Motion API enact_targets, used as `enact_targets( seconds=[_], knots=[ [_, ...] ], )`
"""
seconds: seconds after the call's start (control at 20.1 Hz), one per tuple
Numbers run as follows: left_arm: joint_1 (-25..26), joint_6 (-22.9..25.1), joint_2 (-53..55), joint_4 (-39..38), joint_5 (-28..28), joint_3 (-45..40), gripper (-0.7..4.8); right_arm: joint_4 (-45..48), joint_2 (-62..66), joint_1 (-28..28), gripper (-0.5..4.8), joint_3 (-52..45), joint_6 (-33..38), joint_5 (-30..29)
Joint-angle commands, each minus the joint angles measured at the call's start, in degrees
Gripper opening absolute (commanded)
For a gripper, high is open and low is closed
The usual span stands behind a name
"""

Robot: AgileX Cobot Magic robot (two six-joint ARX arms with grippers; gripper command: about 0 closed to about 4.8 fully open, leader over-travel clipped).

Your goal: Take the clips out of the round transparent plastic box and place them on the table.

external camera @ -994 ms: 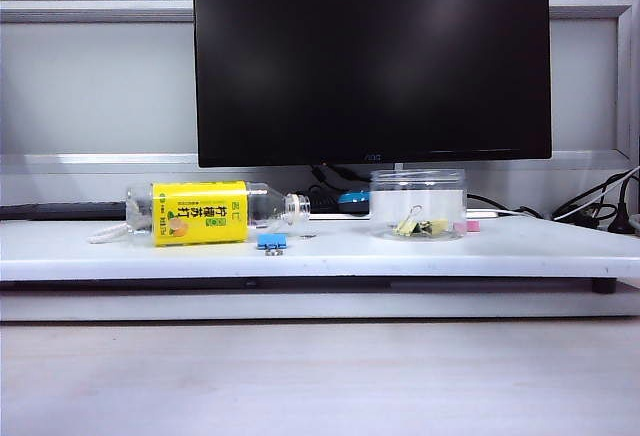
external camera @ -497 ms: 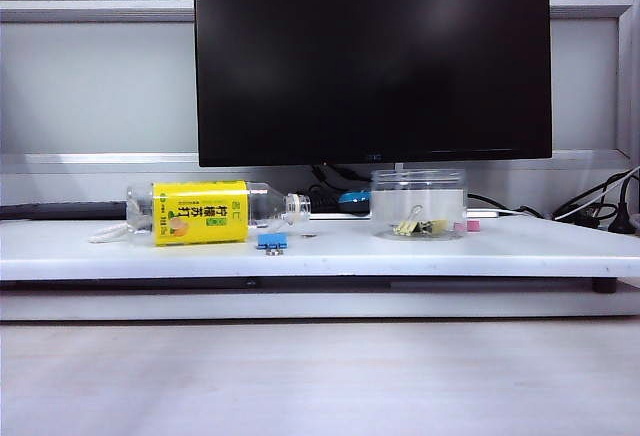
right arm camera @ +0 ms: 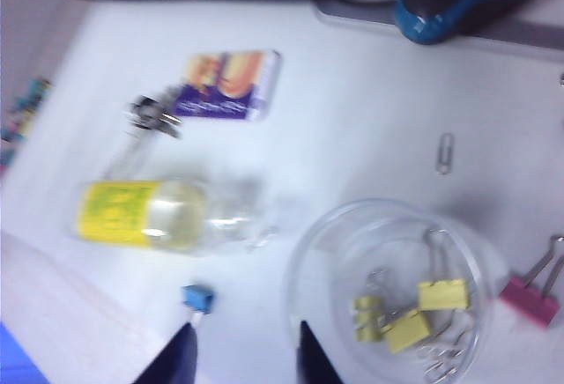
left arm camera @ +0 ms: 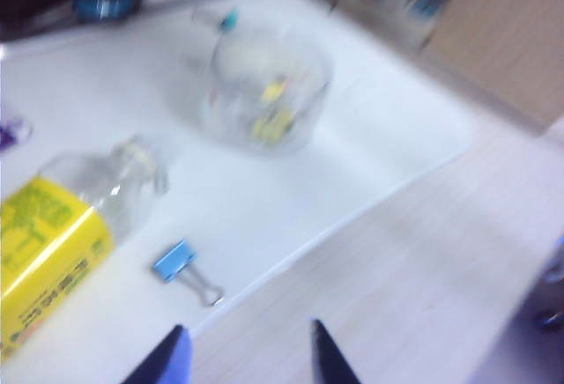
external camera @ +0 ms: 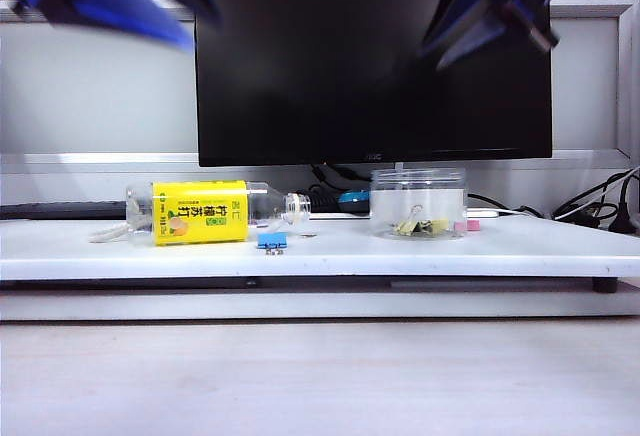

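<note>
The round transparent plastic box (external camera: 417, 203) is a short, wide cylinder of clear, smooth plastic standing upright on the table (external camera: 320, 252), its round mouth facing straight up with no lid on it; it sits right of the middle, in front of the big black monitor (external camera: 372, 56). Inside, on its floor, lie the clips (right arm camera: 414, 309): small pale-yellow folded-metal binder clips with thin silver wire handles, bunched together toward one side and lying at different angles, so they share no single direction. The table is a flat, matte white slab with a thin front edge. A clear bottle (external camera: 215, 213) with a glossy yellow label lies on its side to the left of the box, its long axis running along the table and its open neck pointing toward the box. A small blue binder clip (external camera: 272, 242) lies near the front edge, just in front of the bottle's neck, and a pink binder clip (right arm camera: 532, 292) lies just beside the box on its far side from the bottle. The left gripper (left arm camera: 245, 358) hangs high above the table's left part, its two dark pointed fingers spread and empty. The right gripper (right arm camera: 242, 356) hangs high above the box, fingers likewise apart and holding nothing.
</note>
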Motion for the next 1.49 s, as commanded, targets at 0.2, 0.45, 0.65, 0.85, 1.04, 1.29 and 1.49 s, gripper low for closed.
enact_targets(
  seconds=[0.2, 0.45, 0.65, 0.85, 1.04, 1.29, 1.49],
  knots=[
    [-1.4, 0.8, 8.1, 1.0, 6.4, 4.0, 1.86, -9.6, 8.1, 0.8, 1.63, 9.3, -7.8, 0.1],
    [-1.4, 1.6, 9.3, 4.3, 13.3, 6.4, 1.86, -18.7, 16.5, 1.3, 1.71, 17.5, -12.8, -0.3],
    [-1.4, 2.7, 9.3, 3.4, 13.3, 6.3, 1.86, -22.2, 21.1, 2.2, 1.71, 20.7, -15.0, -0.4],
    [-1.4, 2.9, 9.4, 2.1, 13.3, 6.3, 1.86, -24.6, 22.1, 2.6, 1.71, 20.8, -17.5, 1.1],
    [-1.4, 2.9, 9.4, 1.2, 14.9, 6.3, 1.85, -26.8, 22.1, 2.6, 1.71, 20.9, -19.5, 4.8],
    [-1.4, 2.9, 9.4, 1.1, 15.9, 6.3, 1.85, -29.7, 23.4, 2.8, 1.71, 24.8, -20.4, 4.4],
    [-1.4, 2.9, 9.4, -0.1, 17.0, 6.3, 1.85, -32.2, 25.8, 2.8, 1.71, 28.2, -20.4, 4.4]
  ],
)
